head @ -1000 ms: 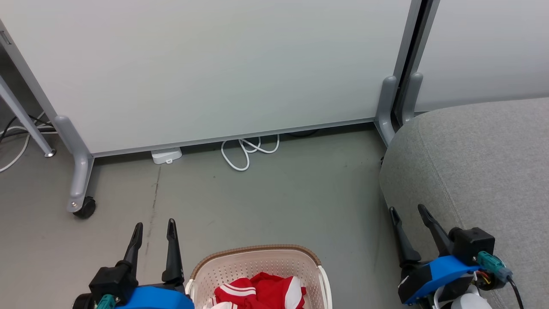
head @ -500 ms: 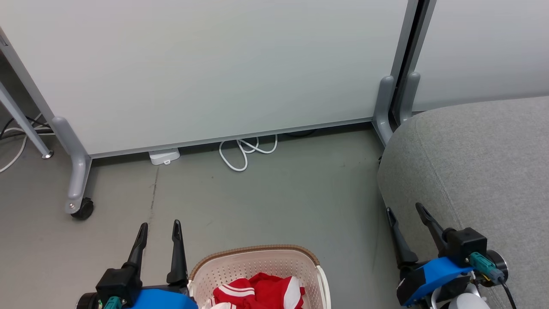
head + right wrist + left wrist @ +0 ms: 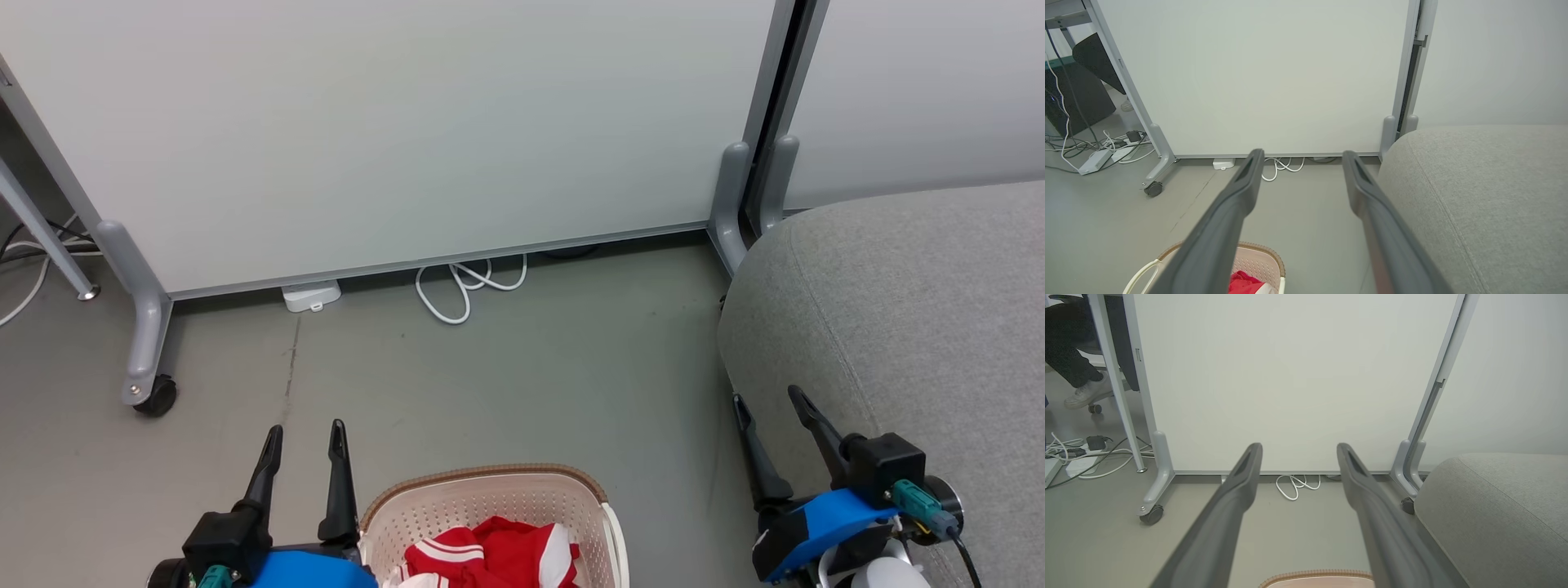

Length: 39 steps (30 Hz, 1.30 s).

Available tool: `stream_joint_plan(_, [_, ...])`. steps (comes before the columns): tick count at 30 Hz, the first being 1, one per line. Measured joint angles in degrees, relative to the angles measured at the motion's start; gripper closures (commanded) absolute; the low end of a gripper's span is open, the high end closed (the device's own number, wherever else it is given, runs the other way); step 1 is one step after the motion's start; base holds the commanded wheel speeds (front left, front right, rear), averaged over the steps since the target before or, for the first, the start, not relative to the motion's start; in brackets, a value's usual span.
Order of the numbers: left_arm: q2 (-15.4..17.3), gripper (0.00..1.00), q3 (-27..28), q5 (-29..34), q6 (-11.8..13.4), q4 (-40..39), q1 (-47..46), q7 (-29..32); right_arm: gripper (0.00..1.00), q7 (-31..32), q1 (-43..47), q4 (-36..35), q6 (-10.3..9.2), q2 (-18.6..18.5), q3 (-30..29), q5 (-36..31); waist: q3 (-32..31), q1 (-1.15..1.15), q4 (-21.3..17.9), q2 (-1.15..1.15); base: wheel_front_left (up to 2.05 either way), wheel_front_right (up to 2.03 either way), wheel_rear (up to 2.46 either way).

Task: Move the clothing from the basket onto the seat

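currently both claws stand with fingers apart and hold nothing.

left claw (image 3: 305, 427): the fingers point forward, above the floor (image 3: 531, 384). the basket (image 3: 486, 472) sits directly to the inner side of this claw, its brown rim just beside the claw's base and behind its fingertips. the clothing (image 3: 498, 555) lies bunched inside the basket, red with white stripes, between the two claws and closer to the left one. in the left wrist view, the basket rim (image 3: 1314, 575) appears low between the fingers of the left claw (image 3: 1298, 446).

right claw (image 3: 766, 394): it sits at the near edge of the seat (image 3: 914, 310). contact between fingers and upholstery cannot be determined. the seat extends ahead of this claw and to its outer side. in the right wrist view, the right claw (image 3: 1302, 152) shows the basket (image 3: 1265, 249) and clothing (image 3: 1243, 281) beneath its inner finger, and the seat (image 3: 1474, 196) beyond its outer finger.

ahead of both claws, across open floor, a looped white cable (image 3: 465, 286) and a small white box (image 3: 311, 296) lie at the foot of a pale partition panel (image 3: 408, 131). a caster (image 3: 157, 398) of the panel frame stands ahead of the left claw, to its outer side.
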Motion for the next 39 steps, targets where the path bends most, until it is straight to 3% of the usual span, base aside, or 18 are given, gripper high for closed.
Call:
stream_joint_plan(8, [0.0,0.00,-1.2,-2.3,-0.4,2.0,-0.7,0.0,0.00,0.3,-2.7,-3.0,0.00,0.0,1.6,-0.6,4.1,0.00,-0.9,0.00,0.00,0.00,0.00])
stream_joint_plan(16, [0.8,0.00,-1.7,-0.8,-1.8,6.8,-7.7,0.0,0.00,0.5,-10.7,-8.4,0.00,-0.1,4.3,-2.2,14.4,0.00,-2.4,0.00,0.00,0.00,0.00])
stream_joint_plan(30, [2.0,0.00,-5.9,0.5,-4.4,23.6,-25.4,1.8,0.00,-1.4,-23.5,-13.5,0.00,-0.1,5.2,-3.2,37.1,0.02,-5.1,0.00,0.00,0.00,0.00])
stream_joint_plan(39, [1.8,0.00,-7.1,-1.0,-4.7,34.4,-31.0,5.4,0.00,-2.8,-25.8,-12.0,0.00,-0.1,7.3,0.3,45.6,0.02,-7.0,0.00,0.00,0.00,0.00])
